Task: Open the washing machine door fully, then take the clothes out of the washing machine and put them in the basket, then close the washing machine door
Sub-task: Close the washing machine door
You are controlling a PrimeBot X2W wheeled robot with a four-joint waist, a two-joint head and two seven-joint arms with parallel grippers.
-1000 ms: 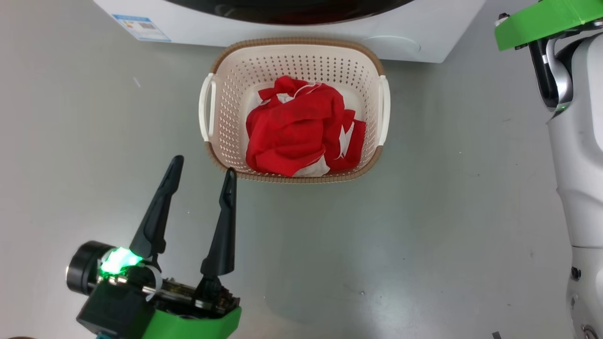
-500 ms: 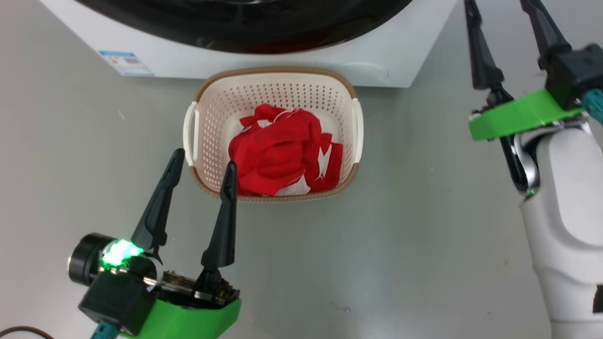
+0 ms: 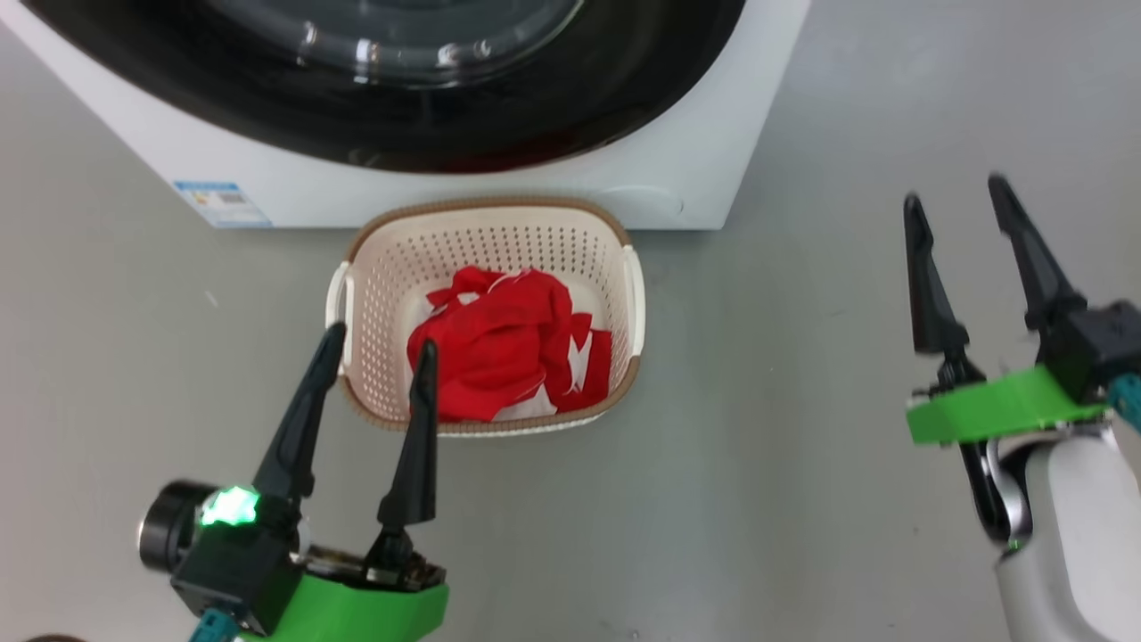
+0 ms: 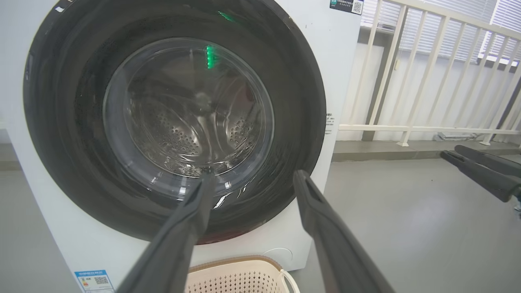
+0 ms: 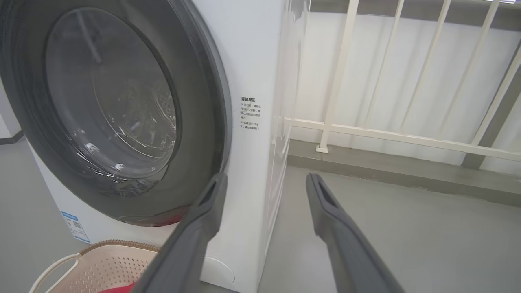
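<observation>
Clothes (image 3: 499, 357) sat bunched in the basket (image 3: 499, 245) just before the washing machine (image 3: 695, 134), soft, light, best pinched at any fold; washing machine door (image 4: 175, 118) looked shut, stiff, glossy, so push rim, not glass; left jaws and right jaws stood apart, empty.

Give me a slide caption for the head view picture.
Clothes in the basket before the shut washing machine door; left gripper and right gripper open, empty.

The grey floor (image 3: 802, 499) carries the washing machine (image 3: 695, 152) and, just before it, the basket (image 3: 383, 294).
</observation>
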